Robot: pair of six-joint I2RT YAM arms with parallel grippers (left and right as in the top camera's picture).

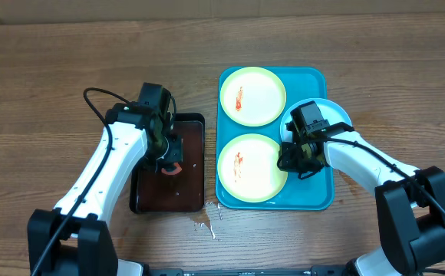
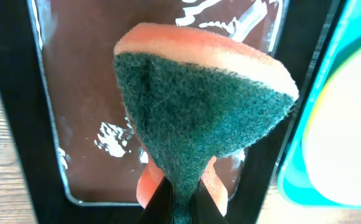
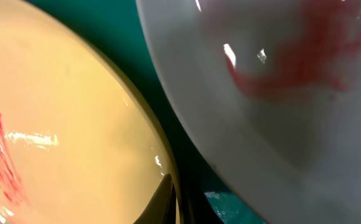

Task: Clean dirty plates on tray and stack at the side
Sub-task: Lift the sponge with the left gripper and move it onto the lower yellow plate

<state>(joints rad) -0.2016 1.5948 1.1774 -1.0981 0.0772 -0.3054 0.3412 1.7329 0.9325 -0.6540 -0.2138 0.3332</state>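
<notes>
1. Now your left hand (image 1: 169,157) pinches the sponge (image 2: 199,118) above the brown tray (image 1: 196,130).
2. Your right hand (image 1: 295,161), closed narrow, sits at the right rim of the front yellow plate (image 1: 245,169) in the teal tray (image 1: 314,201); this arm is nearer.

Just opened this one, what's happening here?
The left pincer is shut on an orange-and-green sponge, held over the wet dark brown tray. The right pincer is shut at the rim of the near yellow-green plate on the teal tray, apparently pinching it. That plate, the far yellow-green plate and the pale blue-white plate all show red smears; nothing is stacked at the side yet.
</notes>
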